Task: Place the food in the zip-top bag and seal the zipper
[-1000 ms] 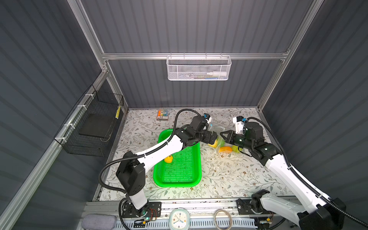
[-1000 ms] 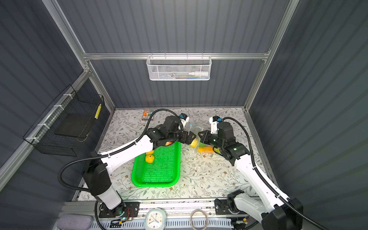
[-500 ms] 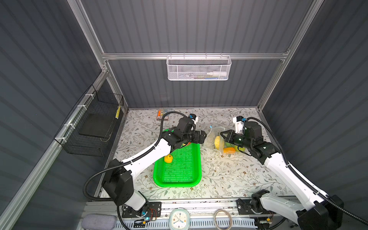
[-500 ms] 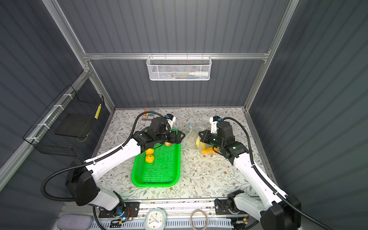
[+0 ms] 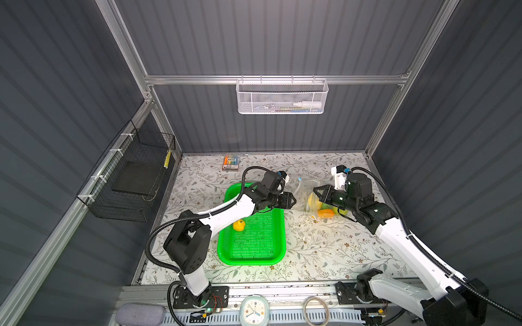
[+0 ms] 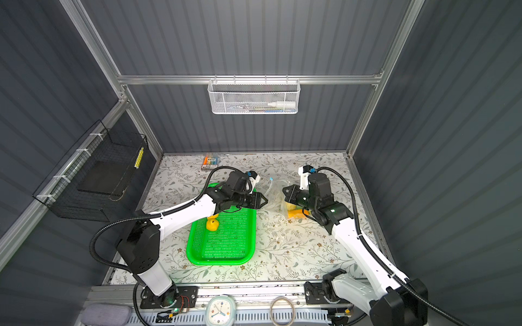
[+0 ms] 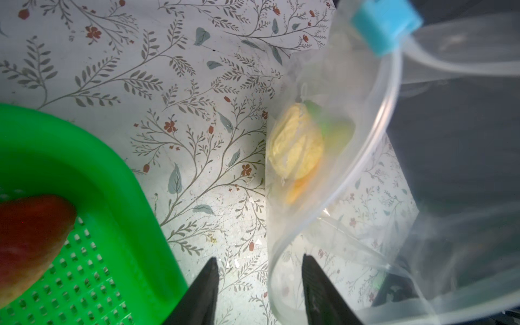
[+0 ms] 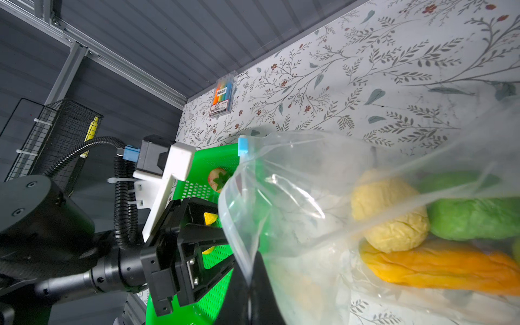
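Observation:
The clear zip-top bag (image 5: 306, 197) (image 6: 275, 197) lies right of the green tray with its mouth held open. Its zipper's light-blue slider (image 7: 385, 26) (image 8: 242, 145) sits at the far end of the mouth. Inside lie a bumpy yellow food (image 8: 391, 213), a green one (image 8: 472, 216) and an orange one (image 8: 439, 267). My right gripper (image 5: 316, 191) (image 8: 251, 261) is shut on the bag's rim. My left gripper (image 5: 293, 201) (image 7: 259, 257) is open, with the opposite rim passing between its jaws. A yellow food (image 5: 238, 225) and a red one (image 7: 28, 233) lie on the tray.
The green perforated tray (image 5: 278, 254) (image 6: 220, 261) sits mid-table under my left arm. A marker pack (image 5: 231, 163) lies by the back wall. A black wire basket (image 5: 132, 180) hangs on the left wall and a white mesh basket (image 5: 282, 97) on the back one.
My left gripper has come down to the bag's rim, and its jaws have narrowed. The right gripper has kept its hold on the bag.

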